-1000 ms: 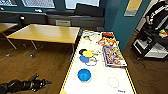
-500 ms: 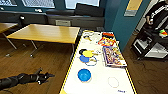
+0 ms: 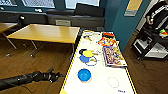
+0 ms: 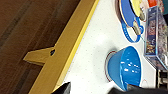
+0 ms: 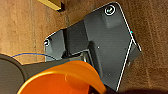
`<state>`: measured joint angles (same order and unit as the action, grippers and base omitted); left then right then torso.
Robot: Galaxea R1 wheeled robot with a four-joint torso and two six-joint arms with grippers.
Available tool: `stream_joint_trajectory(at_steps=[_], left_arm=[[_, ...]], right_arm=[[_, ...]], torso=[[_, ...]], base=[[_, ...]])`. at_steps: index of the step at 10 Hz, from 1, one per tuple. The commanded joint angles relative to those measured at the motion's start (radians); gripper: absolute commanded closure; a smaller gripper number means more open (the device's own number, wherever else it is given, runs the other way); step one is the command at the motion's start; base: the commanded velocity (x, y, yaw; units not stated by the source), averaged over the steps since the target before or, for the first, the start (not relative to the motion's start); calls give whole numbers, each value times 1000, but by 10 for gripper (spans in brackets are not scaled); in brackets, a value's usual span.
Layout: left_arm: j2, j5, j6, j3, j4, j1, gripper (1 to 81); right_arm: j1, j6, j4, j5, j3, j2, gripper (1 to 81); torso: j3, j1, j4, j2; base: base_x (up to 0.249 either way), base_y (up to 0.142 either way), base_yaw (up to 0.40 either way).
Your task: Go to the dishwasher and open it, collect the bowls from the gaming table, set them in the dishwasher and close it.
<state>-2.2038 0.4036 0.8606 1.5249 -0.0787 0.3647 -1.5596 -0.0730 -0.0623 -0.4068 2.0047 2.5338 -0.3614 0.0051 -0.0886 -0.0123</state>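
A bright blue bowl (image 3: 84,75) is sitting upright on the gaming table (image 3: 100,85), low in the middle of the head frame, near the table's yellow left edge. The left gripper (image 3: 58,75) is hovering at lower left of that frame, just outside the yellow edge and level with the bowl, apart from it with a strip of white top between them. Whether its fingers are open or closed I cannot tell, and nothing is visibly in its hold. In the left wrist view the bowl (image 4: 125,67) is showing at lower right, with the yellow edge running diagonally past it.

Further up the white top, blue and yellow discs (image 3: 86,56) are lying in a small stack, beside a colourful board-game box (image 3: 113,56) (flat, at centre right). A yellow-topped table (image 3: 45,33) is standing at upper left on a wooden floor (image 3: 45,60). A dark cart (image 3: 150,45) is standing at far right against a teal wall (image 3: 117,20), where a person's arm (image 3: 155,12) is showing.
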Motion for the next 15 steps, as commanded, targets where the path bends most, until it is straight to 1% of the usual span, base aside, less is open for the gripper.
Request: stream_joint_trajectory(at_steps=[1, 2, 3, 4, 5, 7, 8, 9, 10, 12, 15], left_arm=[[-53, 75, 20, 14, -32, -154, 10], [-82, 79, 58, 55, -32, -164, 10], [-116, 118, 75, 87, -32, -180, 10], [-148, 133, 75, 116, -32, -187, 10], [-179, 135, 78, 142, -32, -189, 10], [-223, 138, 116, 198, -35, -189, 10], [-240, 138, 130, 219, -39, -187, 10], [-261, 148, 136, 238, -50, -189, 10], [-281, 176, 143, 250, -62, -189, 10], [-316, 176, 153, 259, -79, -188, 10], [-384, 178, 159, 282, -84, -184, 10]], right_arm=[[2, -2, -13, 63, -11, -33, 811], [2, -2, -13, 63, -12, -31, 811], [2, -2, -11, 63, -11, -31, 811], [5, -2, -11, 63, -11, -31, 811], [5, -2, -10, 63, -11, -31, 811], [8, -4, -10, 68, -11, -27, 811], [9, -2, -10, 69, -11, -27, 811], [11, -4, -10, 69, -11, -27, 811], [12, -4, -10, 69, -9, -25, 811], [19, -2, -10, 88, 1, -19, 811], [20, -4, -10, 91, 23, -7, 811]], torso=[[0, 0, 0, 0], [0, 0, 0, 0], [0, 0, 0, 0], [0, 0, 0, 0], [0, 0, 0, 0], [0, 0, 0, 0], [-1, 0, 0, 0], [-1, 0, 0, 0], [-1, 0, 0, 0], [-1, 0, 0, 0], [-1, 0, 0, 0]], base=[[0, 0, 0], [0, 0, 0], [0, 0, 0], [0, 0, 0], [0, 0, 0], [0, 0, 0], [0, 0, 0], [0, 0, 0], [0, 0, 0], [0, 0, 0], [0, 0, 0]])
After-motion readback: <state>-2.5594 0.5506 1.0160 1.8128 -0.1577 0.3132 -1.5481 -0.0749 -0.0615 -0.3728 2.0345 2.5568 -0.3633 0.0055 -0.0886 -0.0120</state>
